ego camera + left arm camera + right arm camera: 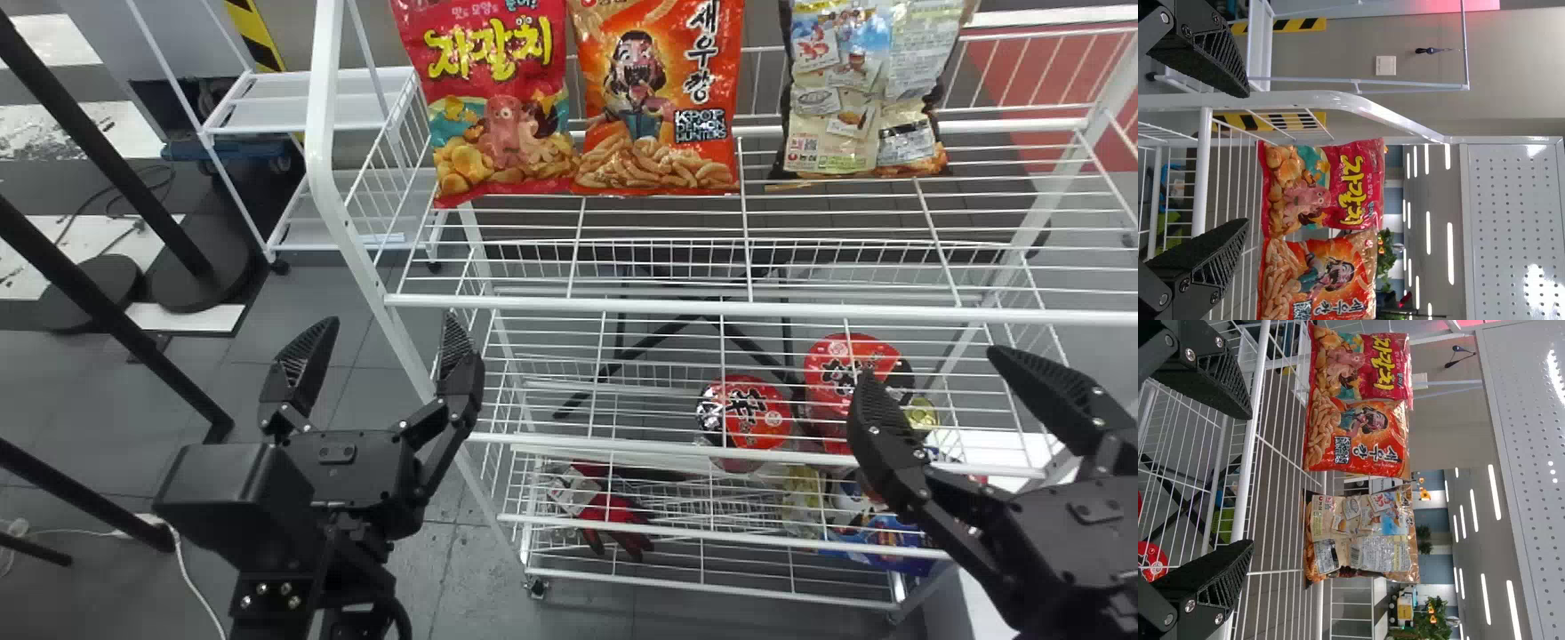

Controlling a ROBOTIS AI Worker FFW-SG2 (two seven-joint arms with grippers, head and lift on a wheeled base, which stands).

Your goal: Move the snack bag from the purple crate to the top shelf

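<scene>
1. White wire shelving stands over a grey tiled floor (391, 542); its top shelf (711, 311) bears a pink-red snack bag (498, 98), an orange one (658, 89) and, apart from them, a beige one (862, 89) with its back outward. Which of them is the task's bag, I cannot tell.
2. Left gripper (389, 318) and right gripper (928, 362) both gape wide, with nothing between their fingers. The placing looks finished, so backing off is probably what remains.
3. If the right gripper rises or swings inward, its tips could catch the shelf's front rail or poke through the grid, shaking the rack.
4. Soft, upright bags might slump or topple from such a jolt.
5. Pink-red and orange sit side by side, so a nudge to one could shift its neighbour.
</scene>
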